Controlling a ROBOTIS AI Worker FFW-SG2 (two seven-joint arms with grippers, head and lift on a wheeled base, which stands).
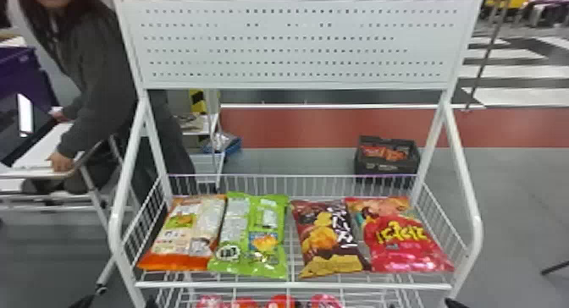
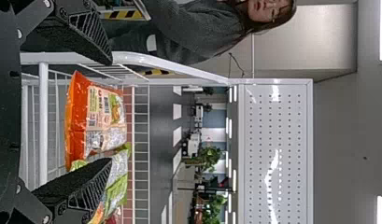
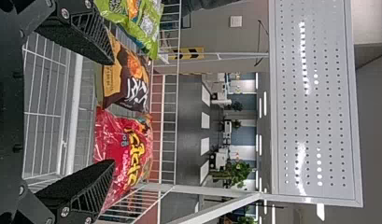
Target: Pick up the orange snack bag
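The orange snack bag (image 1: 182, 235) was found lying at the left end of the wire basket (image 1: 271, 176), with its solid orange end toward the basket's front rail (image 1: 292, 284) and its pale printed panels facing up. Immediately to its right within the basket, a green snack bag (image 1: 241, 239) was noted, its left edge meeting the orange one.

Right of the basket's middle, a brown snack bag (image 1: 328, 239) was recorded; bare wires of the basket were exposed between it and the green bag. At the basket's right end, a red snack bag (image 1: 402, 243) was observed beside the brown one. All four bags were laid in a single row along the basket.

The left end effector (image 2: 109, 111) was found released — its two black fingers were spread wide, and the orange snack bag was seen beyond the gap. The right end effector (image 3: 113, 112) was likewise found released, its fingers parted, with the brown and red bags seen farther off in the basket.

Above the back of the basket, a white perforated panel (image 1: 296, 49) was mounted on the frame. Below the basket's front, rounded red packages (image 1: 281, 302) were partly visible. On the floor behind the basket, toward its right end, a black crate (image 1: 366, 167) was seen — orange-red packets (image 1: 383, 152) were contained in it.
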